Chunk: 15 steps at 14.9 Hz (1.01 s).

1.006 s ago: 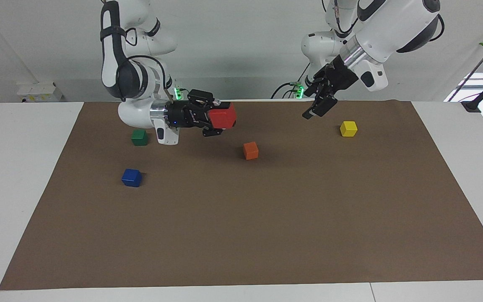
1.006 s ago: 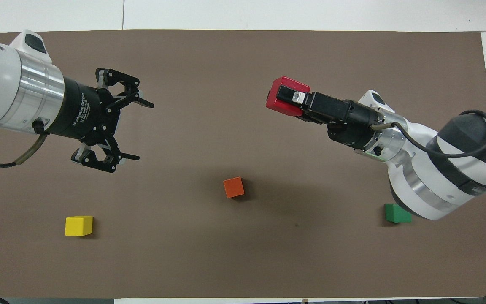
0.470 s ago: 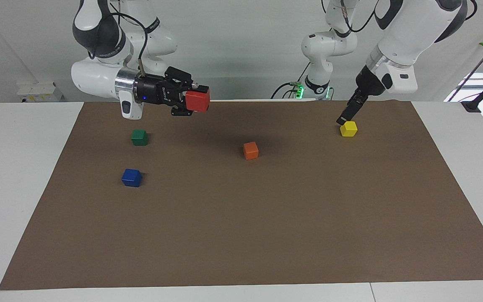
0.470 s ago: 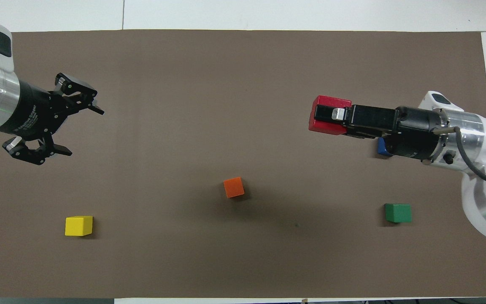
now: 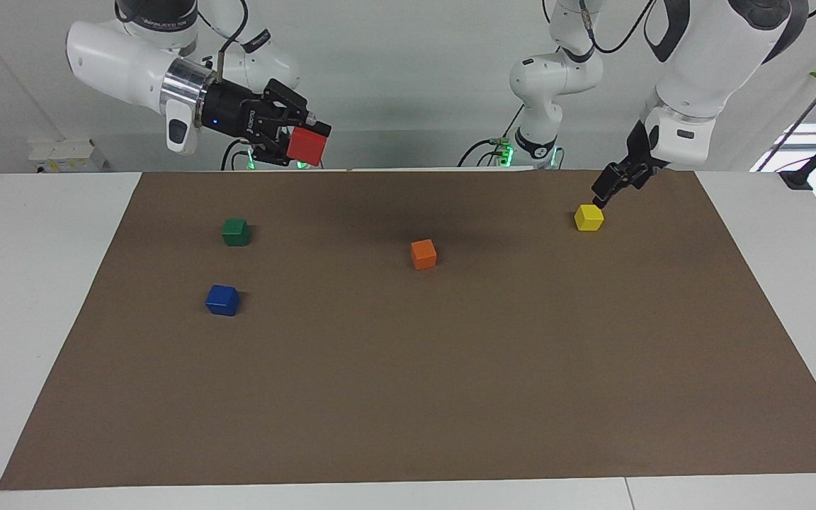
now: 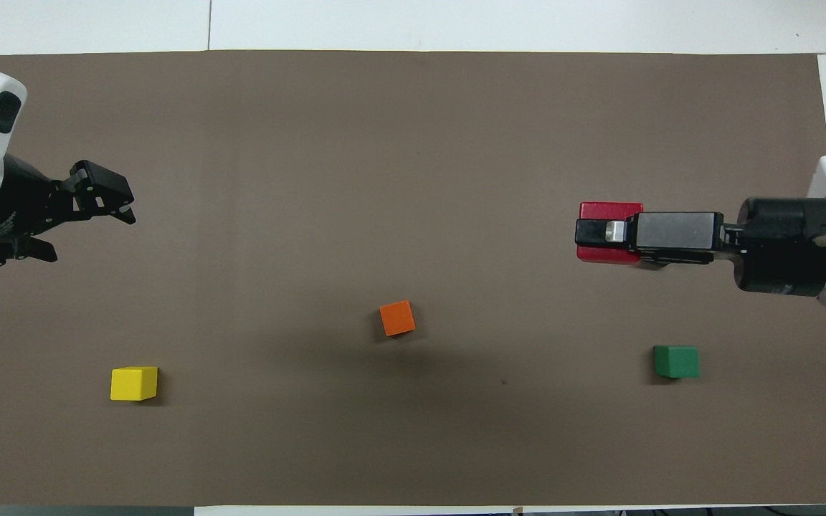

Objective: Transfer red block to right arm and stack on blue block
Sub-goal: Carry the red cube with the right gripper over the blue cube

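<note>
One small glossy red cube (image 5: pixel 307 146) rides high in the right gripper (image 5: pixel 295 144), jaws clamped on two opposite faces, up over the brown mat toward the right arm's end. It looks light, rigid and slick, so flat-face pinches should suit it best. Its target, the dark blue cube (image 5: pixel 222 299), sits on the mat near that same end, beside a dark green cube (image 5: pixel 236 231). Over bare mat, the left gripper (image 6: pixel 90 222) hangs spread wide, empty.
</note>
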Each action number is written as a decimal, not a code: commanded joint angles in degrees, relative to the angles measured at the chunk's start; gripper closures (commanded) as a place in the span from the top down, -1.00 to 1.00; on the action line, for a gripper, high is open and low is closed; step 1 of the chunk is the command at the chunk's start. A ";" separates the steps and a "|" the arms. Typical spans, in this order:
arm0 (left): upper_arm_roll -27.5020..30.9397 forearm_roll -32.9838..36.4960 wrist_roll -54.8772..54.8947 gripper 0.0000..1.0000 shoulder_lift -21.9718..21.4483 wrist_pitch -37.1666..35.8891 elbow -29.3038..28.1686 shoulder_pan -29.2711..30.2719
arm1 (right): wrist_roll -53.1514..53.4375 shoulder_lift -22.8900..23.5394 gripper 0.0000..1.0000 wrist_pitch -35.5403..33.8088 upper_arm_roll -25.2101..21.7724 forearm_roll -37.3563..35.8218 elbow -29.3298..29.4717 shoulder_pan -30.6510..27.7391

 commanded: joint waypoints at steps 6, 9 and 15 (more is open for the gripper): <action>-0.45 1.70 20.14 1.00 -3.33 2.31 -4.34 5.05 | 6.23 0.31 -1.00 -9.22 0.53 -25.36 8.51 -2.56; -0.45 1.18 19.17 1.00 -2.63 2.41 -2.33 5.14 | 7.38 0.49 -1.00 -10.90 0.70 -37.40 10.37 -2.57; -0.45 1.44 19.17 1.00 -1.57 0.05 -0.47 5.22 | 8.79 0.31 -1.00 -14.86 0.88 -56.75 9.58 -2.13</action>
